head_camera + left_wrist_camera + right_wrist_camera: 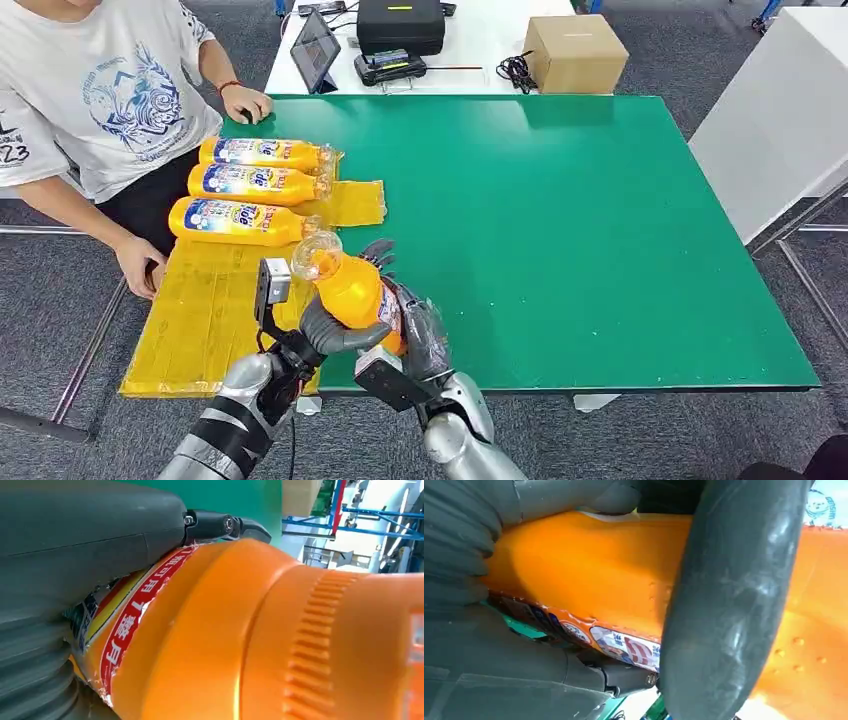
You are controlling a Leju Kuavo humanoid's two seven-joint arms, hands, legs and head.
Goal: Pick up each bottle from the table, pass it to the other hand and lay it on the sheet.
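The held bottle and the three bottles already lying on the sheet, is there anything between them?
In the head view, only bare yellow sheet lies between the held bottle and the nearest laid bottle.

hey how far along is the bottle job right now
Done: three bottles lie on the sheet. In hand: a fourth bottle is mid-handover, gripped by both the left robot hand and right robot hand. Left: laying it on the sheet.

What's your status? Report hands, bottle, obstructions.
Left hand and right hand both grip the orange bottle, mid-handover. Three bottles lie on the yellow sheet. Person's hand rests on its edge.
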